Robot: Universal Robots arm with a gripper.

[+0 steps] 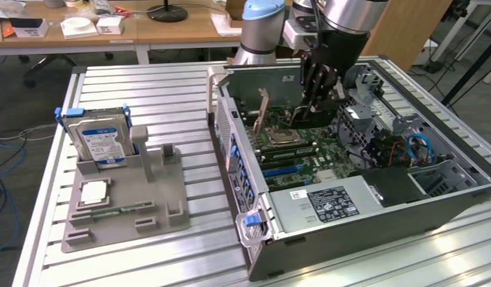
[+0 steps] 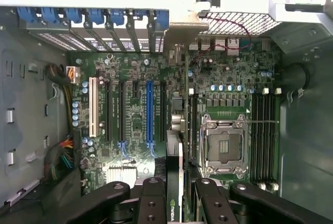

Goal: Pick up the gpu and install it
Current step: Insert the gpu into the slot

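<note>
The gripper (image 1: 316, 110) is reaching down into the open computer case (image 1: 253, 179), which is lying on its side on the slatted metal table (image 1: 149, 89). It is grasping the gpu (image 2: 176, 179). In the wrist view the black fingers (image 2: 153, 198) are pressing on both flat faces of the card, so the hand is clamped on it, not released.

The gpu is standing on edge over the motherboard (image 2: 130, 125), between the long blue slot (image 2: 150, 114) and the processor socket (image 2: 223, 146). Its silver bracket (image 2: 182, 28) is sitting right at the back wall of the case, beside the row of blue clips (image 2: 93, 15).

Judging by this, the pick-up is done and the install step is in hand. The card's lower edge is hidden behind the card itself, so it is probably just above its slot or only partly in.

Seating it is calling for the lower edge to run true along the slot and for the bracket to be meeting its opening in the back wall. It also needs a straight push down without tilt, with the grip staying firm.

At the exterior view's left, a hard drive (image 1: 101, 140) is standing in a grey holder (image 1: 125, 221), apart from the case.
</note>
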